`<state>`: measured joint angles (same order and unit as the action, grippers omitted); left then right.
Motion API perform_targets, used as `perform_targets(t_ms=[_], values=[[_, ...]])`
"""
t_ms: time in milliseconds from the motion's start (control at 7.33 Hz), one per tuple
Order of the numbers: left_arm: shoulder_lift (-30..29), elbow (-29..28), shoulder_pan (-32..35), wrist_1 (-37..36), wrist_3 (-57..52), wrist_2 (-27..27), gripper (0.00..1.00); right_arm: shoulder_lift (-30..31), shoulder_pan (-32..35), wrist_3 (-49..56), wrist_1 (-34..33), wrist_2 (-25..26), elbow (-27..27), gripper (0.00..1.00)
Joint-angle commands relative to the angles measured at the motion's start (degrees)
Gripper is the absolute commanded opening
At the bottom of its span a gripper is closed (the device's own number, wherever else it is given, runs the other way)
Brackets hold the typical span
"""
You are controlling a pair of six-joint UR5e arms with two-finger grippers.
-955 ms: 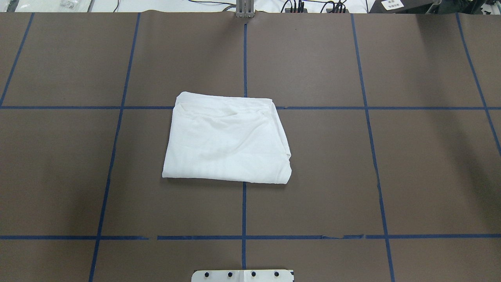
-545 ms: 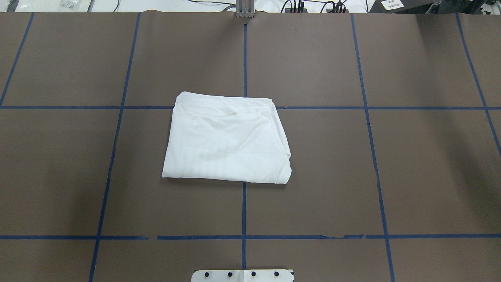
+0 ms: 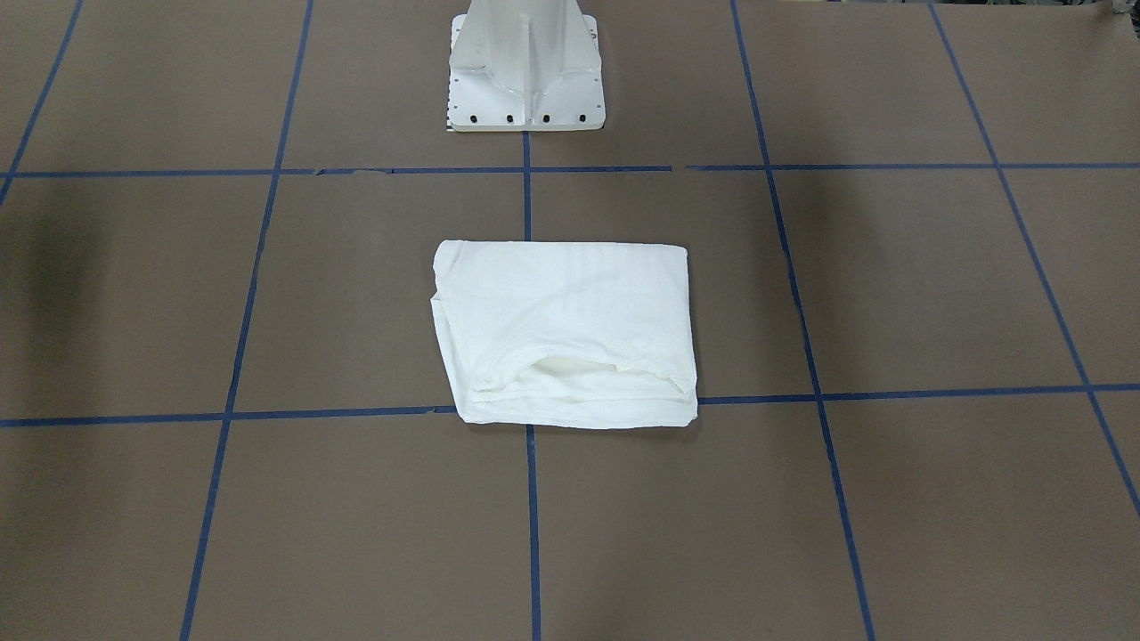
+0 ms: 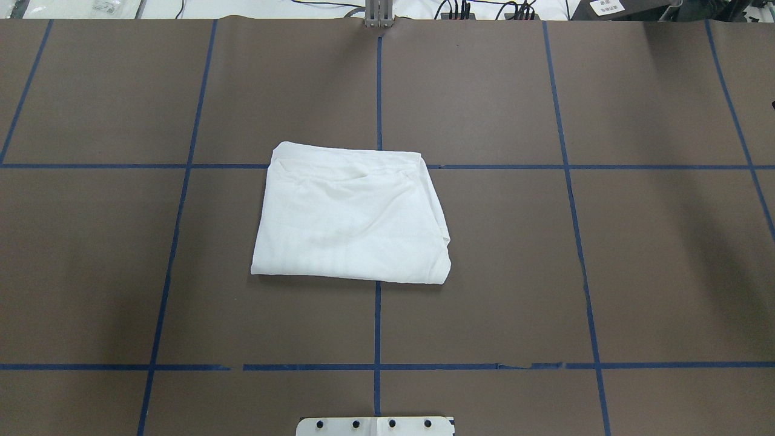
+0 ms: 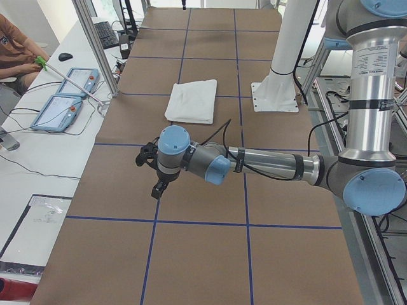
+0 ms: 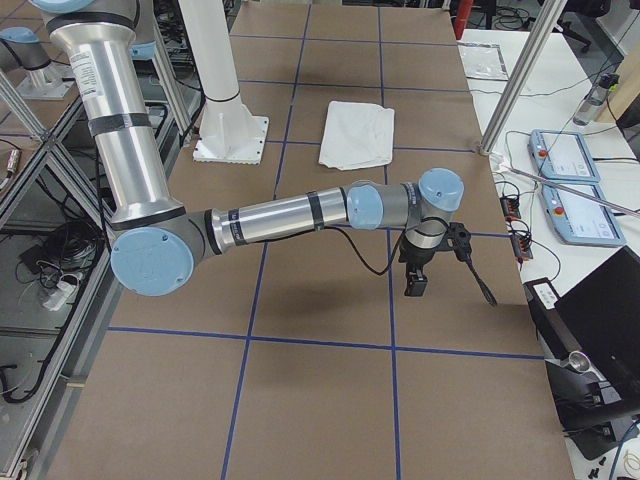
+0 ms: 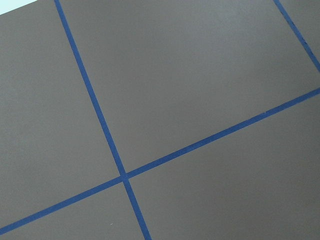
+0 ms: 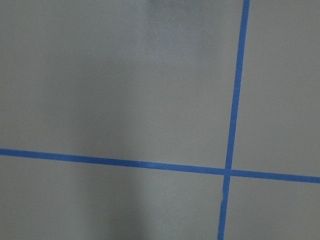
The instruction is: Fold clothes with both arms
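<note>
The folded white T-shirt lies at the middle of the desk. The left hand and right hand hang above opposite ends, well apart from it; whether they are clenched or released cannot be told.

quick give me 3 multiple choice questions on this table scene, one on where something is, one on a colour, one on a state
1. Where does the white shirt lie?
A. on the pedestal base
B. over a crossing of tape lines near the middle of the table
C. at the table's edge by the tablets

2. What colour are the tape lines?
A. red
B. blue
C. yellow

3. What state is the white shirt in?
A. spread flat, sleeves out
B. hanging from a gripper
C. folded into a compact rectangle

Answers:
1 B: the overhead view shows it covering the centre line's crossing.
2 B: every grid line is blue against the brown table.
3 C: the front-facing view shows stacked layers along one edge, and nothing touches it.
</note>
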<state>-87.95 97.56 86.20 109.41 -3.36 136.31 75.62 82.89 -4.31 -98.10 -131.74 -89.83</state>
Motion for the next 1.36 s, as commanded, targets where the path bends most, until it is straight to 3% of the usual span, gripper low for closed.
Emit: perform_targets(t_ms=[0, 1227], values=[[0.1, 0.5, 0.0, 0.1, -0.1, 0.3, 1.00, 0.0, 0.0, -0.1, 0.0, -0.1, -0.1, 1.00], [0.3, 0.5, 0.1, 0.1, -0.2, 0.2, 1.00, 2.4, 0.0, -0.1, 3.1, -0.3, -0.9, 1.00]])
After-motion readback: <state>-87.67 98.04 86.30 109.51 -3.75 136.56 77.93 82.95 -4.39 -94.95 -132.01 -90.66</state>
